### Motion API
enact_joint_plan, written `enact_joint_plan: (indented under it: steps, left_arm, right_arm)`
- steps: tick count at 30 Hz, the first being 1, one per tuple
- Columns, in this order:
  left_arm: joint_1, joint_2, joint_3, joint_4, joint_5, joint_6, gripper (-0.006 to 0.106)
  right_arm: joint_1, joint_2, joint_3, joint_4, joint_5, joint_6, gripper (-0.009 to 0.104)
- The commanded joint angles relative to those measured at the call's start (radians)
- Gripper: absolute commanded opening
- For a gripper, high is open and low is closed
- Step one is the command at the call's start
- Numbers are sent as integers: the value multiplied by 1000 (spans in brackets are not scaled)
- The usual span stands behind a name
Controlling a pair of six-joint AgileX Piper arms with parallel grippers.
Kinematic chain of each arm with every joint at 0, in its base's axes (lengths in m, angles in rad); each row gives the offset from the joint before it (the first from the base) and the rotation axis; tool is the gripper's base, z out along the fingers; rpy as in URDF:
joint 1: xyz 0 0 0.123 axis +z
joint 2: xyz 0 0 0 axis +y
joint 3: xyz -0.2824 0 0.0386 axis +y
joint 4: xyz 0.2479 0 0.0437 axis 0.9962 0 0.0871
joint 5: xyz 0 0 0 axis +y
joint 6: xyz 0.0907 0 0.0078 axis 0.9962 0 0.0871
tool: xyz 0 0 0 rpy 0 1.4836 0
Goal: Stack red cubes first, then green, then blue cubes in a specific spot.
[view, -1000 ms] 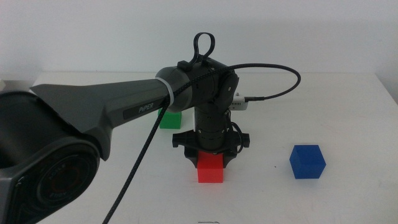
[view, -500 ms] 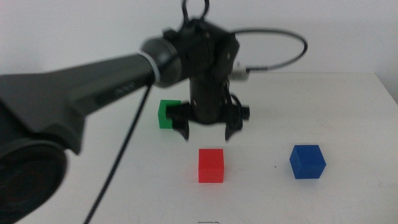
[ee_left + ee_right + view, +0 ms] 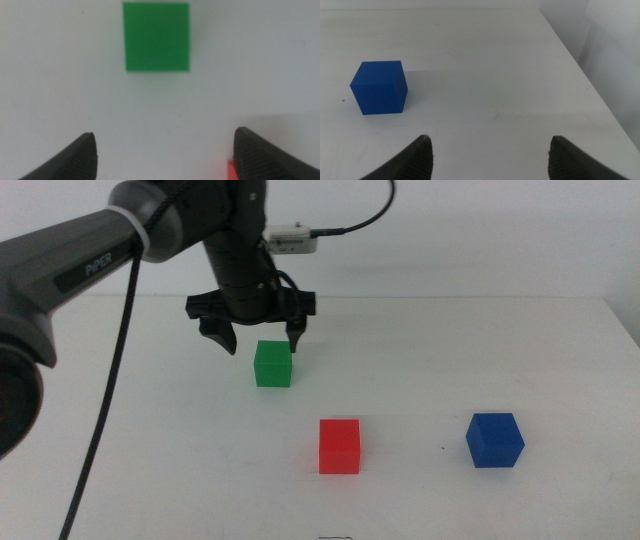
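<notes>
Left gripper (image 3: 260, 340) over green cube (image 3: 272, 364), jaws spread, empty.
I see the red cube (image 3: 339, 446) nearer me, untouched; right gripper (image 3: 487, 150) waits, jaws apart, beside blue cube (image 3: 494, 440).

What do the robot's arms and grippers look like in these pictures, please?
The left arm is dark grey with white "PiPER" lettering, a pale band at the wrist and a black braided cable. Its left gripper is black with pointed fingers. The right gripper shows only dark, textured fingers.

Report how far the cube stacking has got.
Done: the red cube sits on the white table. In hand: the open left hand hovers above the green cube, gripping nothing. Left: green and the blue cube remain unstacked; the right hand waits, open.
</notes>
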Motion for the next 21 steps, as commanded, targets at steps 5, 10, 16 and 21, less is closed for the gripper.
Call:
enact_joint_plan:
  steps: [5, 10, 16, 21]
  left_arm:
    - [65, 27, -76, -106, -91, 95, 91]
    - [67, 116, -175, -92, -97, 95, 91]
    - [67, 212, -257, -68, -98, 95, 91]
    - [67, 254, -263, -65, -149, 105, 91]
  right_arm:
    - [-6, -22, -14, -15, -72, -12, 59]
    - [-6, -22, -14, -15, -72, -12, 59]
    - [-6, -22, -14, -15, -72, -12, 59]
    - [-6, -22, -14, -15, -72, -12, 59]
